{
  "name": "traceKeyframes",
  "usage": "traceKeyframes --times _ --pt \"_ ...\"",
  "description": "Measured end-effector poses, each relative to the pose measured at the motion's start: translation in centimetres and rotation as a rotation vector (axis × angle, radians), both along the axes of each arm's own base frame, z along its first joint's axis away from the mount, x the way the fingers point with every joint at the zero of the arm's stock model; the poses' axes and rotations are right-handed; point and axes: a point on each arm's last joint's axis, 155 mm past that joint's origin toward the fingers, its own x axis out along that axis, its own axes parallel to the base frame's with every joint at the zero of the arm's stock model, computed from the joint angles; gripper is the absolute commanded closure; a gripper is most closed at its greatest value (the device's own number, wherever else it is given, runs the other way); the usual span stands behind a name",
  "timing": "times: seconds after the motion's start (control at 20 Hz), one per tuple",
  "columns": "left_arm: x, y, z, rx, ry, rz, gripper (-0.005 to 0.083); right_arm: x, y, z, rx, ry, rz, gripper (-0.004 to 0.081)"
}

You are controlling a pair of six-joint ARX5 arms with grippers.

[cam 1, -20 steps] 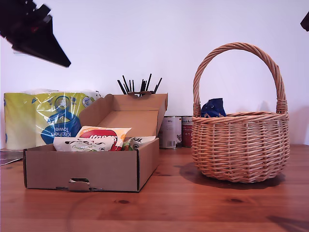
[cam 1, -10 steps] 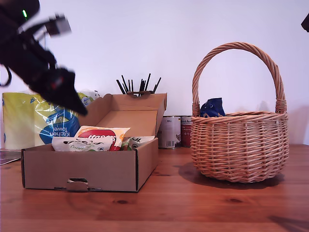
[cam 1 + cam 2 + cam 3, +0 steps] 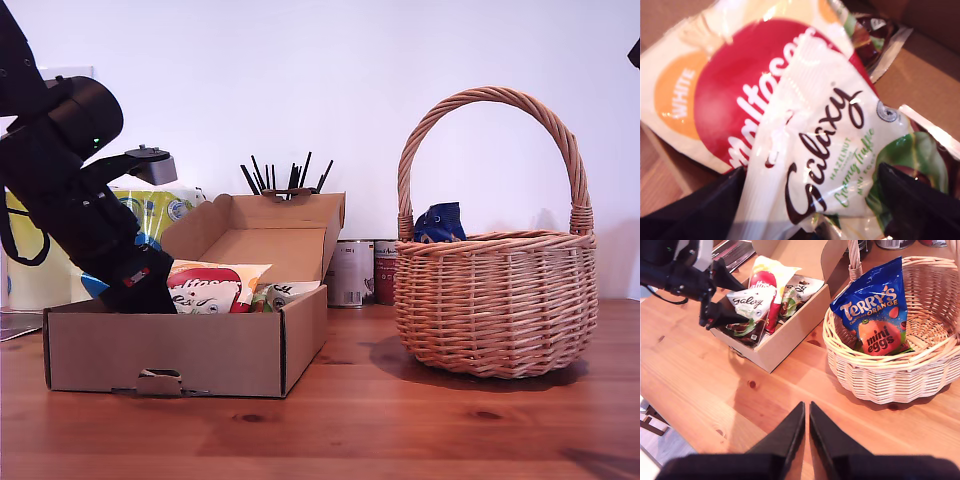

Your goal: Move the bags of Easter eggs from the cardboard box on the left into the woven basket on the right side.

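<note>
Wooden table (image 3: 400,430): first pincer (image 3: 810,210) spread around glossy white Galaxy bag (image 3: 825,150).

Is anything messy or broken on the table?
Nothing looks spilled or broken. The bags in the cardboard box lie in a loose overlapping heap, and the blue bag leans upright against the woven basket wall.

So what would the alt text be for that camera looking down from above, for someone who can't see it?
A black robot tool reaches into an open cardboard box over a white Galaxy sweet bag, with other sweet bags beside it. On the wooden table next to the box, a wicker basket holds a blue Terry's mini eggs bag. A second tool, closed, hovers in the foreground.
</note>
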Motion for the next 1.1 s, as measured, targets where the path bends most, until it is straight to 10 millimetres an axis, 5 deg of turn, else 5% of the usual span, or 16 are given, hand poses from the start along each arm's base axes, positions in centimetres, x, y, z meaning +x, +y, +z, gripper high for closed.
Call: traceKeyframes --times 0.2,0.3,0.45,0.55,0.8,1.1 --pt "-1.2 -0.2 -0.6 -0.007 0.066 -0.020 0.0031 0.0 0.0 0.0 0.000 0.000 0.000 0.0782" --pt "-1.8 -0.3 -0.8 -0.009 0.096 -0.028 0.0178 0.0 0.0 0.0 0.000 0.000 0.000 0.0782" --pt "-2.3 -0.2 -1.1 -0.004 0.122 -0.030 0.0527 0.0 0.0 0.0 0.000 0.000 0.000 0.0782" --pt "-2.5 -0.2 -1.2 -0.002 0.132 -0.030 0.0656 0.0 0.0 0.0 0.000 0.000 0.000 0.0782" --pt "-3.1 -0.1 -1.1 0.008 0.177 -0.030 0.0670 0.0 0.0 0.0 0.000 0.000 0.000 0.0782" --pt "-2.9 -0.2 3.4 0.008 0.193 -0.034 0.0691 0.0 0.0 0.0 0.000 0.000 0.000 0.0783"
